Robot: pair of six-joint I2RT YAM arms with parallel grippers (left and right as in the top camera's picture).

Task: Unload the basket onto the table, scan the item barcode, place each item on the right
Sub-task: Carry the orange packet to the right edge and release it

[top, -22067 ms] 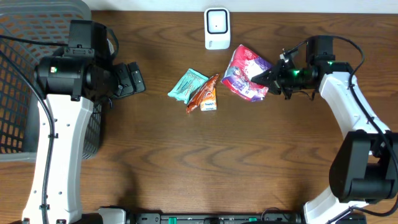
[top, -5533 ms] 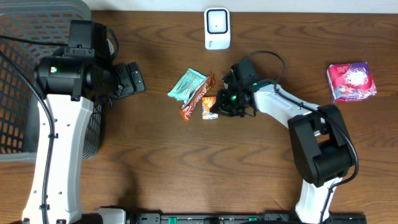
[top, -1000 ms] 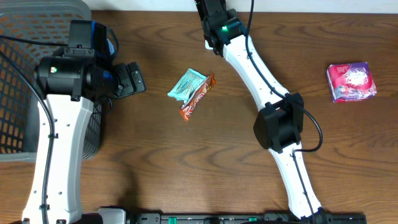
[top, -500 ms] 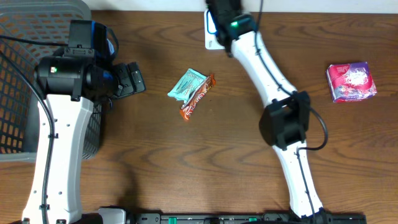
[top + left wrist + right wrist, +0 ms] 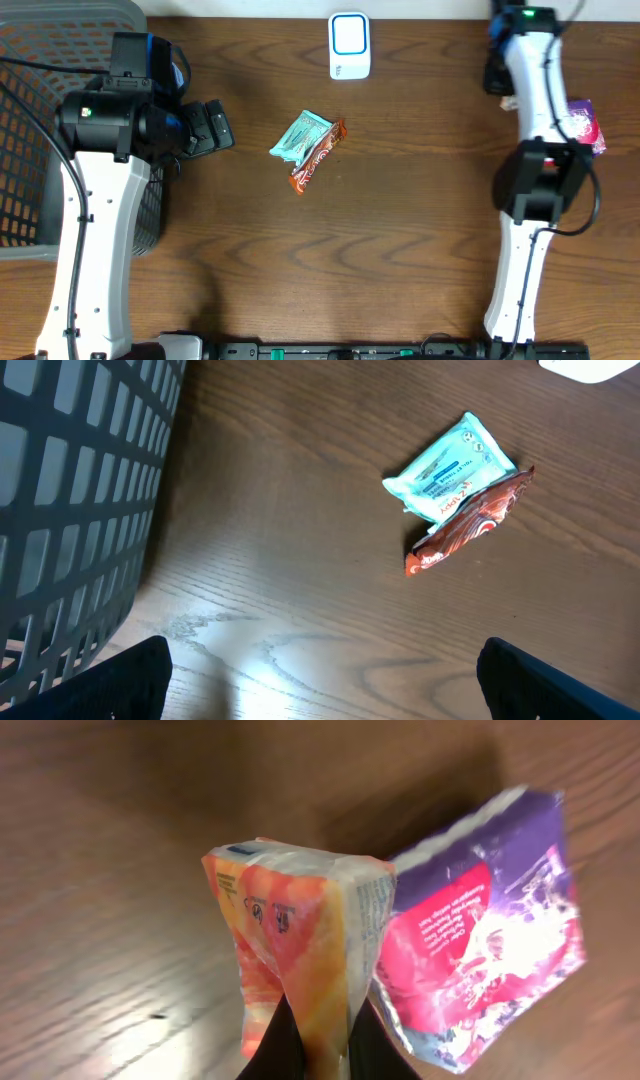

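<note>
My right gripper point(image 5: 320, 1032) is shut on a small orange and yellow packet point(image 5: 300, 945), pinching its lower edge so it stands up in front of the camera. Overhead, the right gripper point(image 5: 503, 92) is at the far right of the table, just left of a pink and purple packet point(image 5: 588, 125), which lies right behind the held packet point(image 5: 490, 930). The white barcode scanner point(image 5: 349, 45) stands at the top middle of the table. At the left, my left gripper point(image 5: 212, 127) is open with nothing between its fingers point(image 5: 110, 680).
A teal packet point(image 5: 303, 134) and a brown bar point(image 5: 318, 160) lie together mid-table, also in the left wrist view as teal packet point(image 5: 450, 465) and brown bar point(image 5: 468, 525). A dark mesh basket point(image 5: 60, 110) fills the far left, its wall point(image 5: 70, 490) close to the left wrist.
My right arm has swung from the scanner at the top middle over to the far right, carrying the orange packet to beside the pink and purple packet. The left arm has not moved.
</note>
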